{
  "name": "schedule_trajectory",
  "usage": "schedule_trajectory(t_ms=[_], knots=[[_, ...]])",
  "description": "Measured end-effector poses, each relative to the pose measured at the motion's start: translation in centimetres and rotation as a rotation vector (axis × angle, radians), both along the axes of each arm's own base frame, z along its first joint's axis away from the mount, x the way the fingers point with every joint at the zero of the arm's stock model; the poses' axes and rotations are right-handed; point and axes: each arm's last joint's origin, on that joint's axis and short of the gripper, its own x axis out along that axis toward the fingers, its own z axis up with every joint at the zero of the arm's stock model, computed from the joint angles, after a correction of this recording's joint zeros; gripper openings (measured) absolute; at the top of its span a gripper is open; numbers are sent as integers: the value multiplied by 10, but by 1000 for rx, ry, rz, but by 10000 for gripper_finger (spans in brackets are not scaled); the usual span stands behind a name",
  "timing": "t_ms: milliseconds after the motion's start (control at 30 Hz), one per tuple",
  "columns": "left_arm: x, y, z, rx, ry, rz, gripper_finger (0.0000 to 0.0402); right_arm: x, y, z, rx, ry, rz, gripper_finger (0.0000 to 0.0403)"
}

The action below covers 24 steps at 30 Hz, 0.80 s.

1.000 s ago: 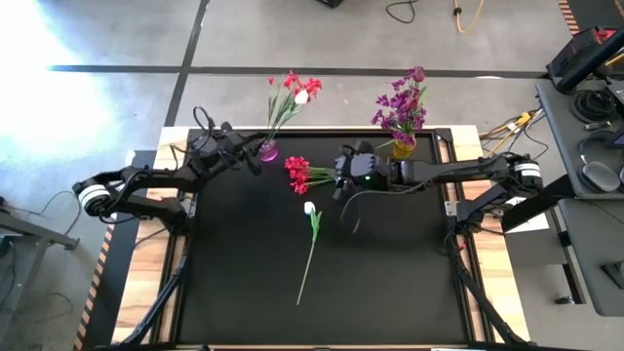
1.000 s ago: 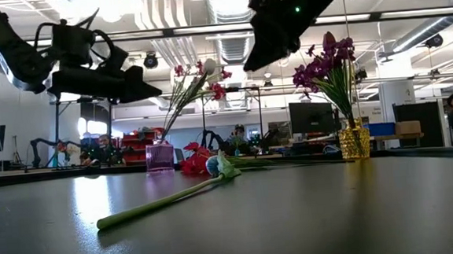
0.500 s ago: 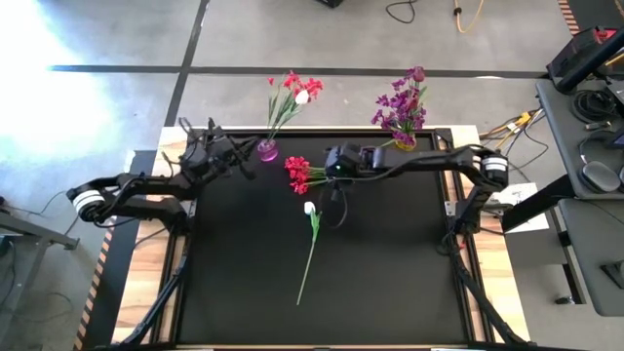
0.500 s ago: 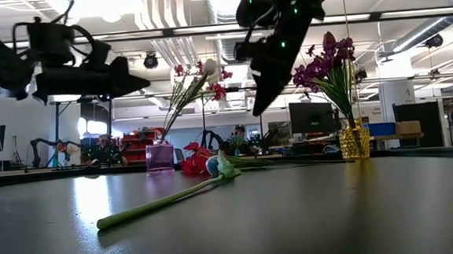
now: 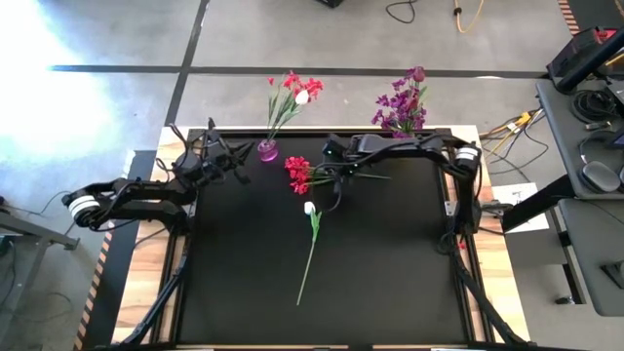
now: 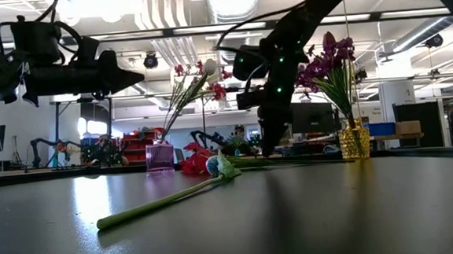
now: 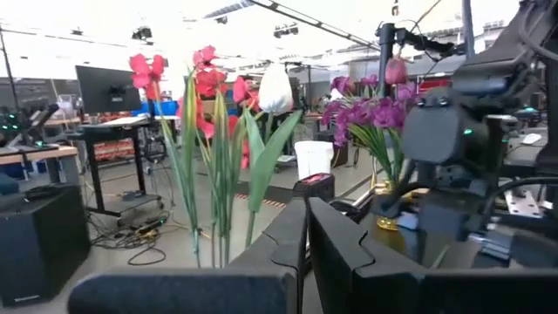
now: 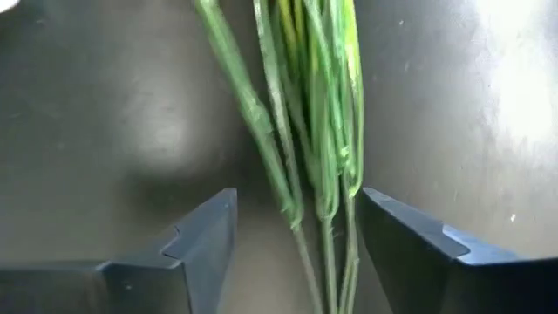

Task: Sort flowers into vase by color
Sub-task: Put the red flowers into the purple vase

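Green stems of the red flowers (image 5: 302,175) are seen between the spread jaws of the right gripper (image 8: 296,235), ungripped, lying on the black surface (image 5: 390,263). Right arm is arched high over the table, its gripper reaching down. Left gripper (image 5: 232,162), jaws closed and empty, is raised beside the pink vase (image 5: 267,150).

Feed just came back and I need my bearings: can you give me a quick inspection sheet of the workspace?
Surface: black table.
Job's things: red flower bunch and white tulip lying flat; red and white flowers in pink vase; purple flowers in yellow vase.
Clutter: nothing seen.
Claws: left claw shut, raised, empty; right claw open astride the red bunch's stems.
Cables: on the floor.
Surroundings: side bench with headphones.
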Motion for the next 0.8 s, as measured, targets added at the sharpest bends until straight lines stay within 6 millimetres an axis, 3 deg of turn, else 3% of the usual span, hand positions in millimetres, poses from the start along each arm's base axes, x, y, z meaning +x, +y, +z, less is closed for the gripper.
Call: schedule_trajectory(t_ms=[167,333,467,633,800], knots=[[1,0,-1,-4,6,-4,0,8,-10,-10,11,60,29,248],[1,0,-1,-6,7,-4,0,15,-18,-19,49,114,25,224],[1,1,-1,-8,11,-8,0,16,-20,-23,97,111,28,181],[1,0,-1,-11,9,-30,0,14,-20,-20,137,94,38,99],[1,0,0,-16,-10,-46,0,13,-20,10,90,-2,41,23]])
